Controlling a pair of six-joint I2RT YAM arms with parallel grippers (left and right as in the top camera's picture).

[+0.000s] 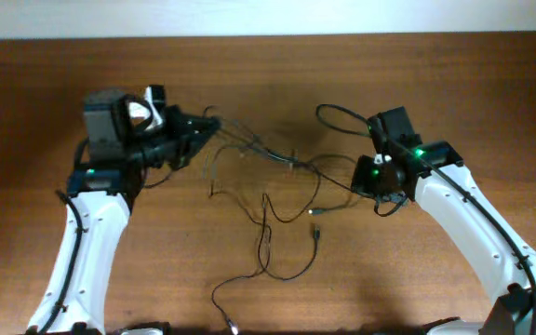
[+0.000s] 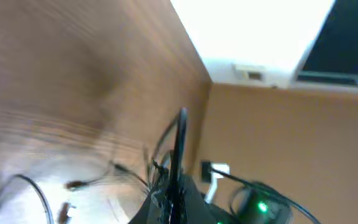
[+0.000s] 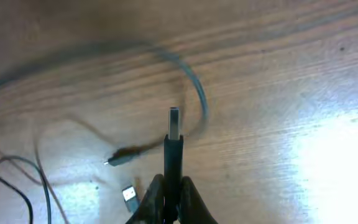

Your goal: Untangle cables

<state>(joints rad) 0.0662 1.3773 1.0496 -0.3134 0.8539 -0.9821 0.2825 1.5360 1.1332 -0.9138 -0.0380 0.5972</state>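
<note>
The thin black cables lie tangled on the wooden table between the arms. One strand loops down to a plug end near the front. My left gripper is at the tangle's left end. In the left wrist view, the gripper is shut. My right gripper is at the tangle's right side. The right wrist view shows it shut above the table.
A thicker black robot cable loops behind the right wrist. Loose plug ends and a small connector lie left of the right gripper. The table's far edge meets a pale wall. The right arm's green light shows in the left wrist view.
</note>
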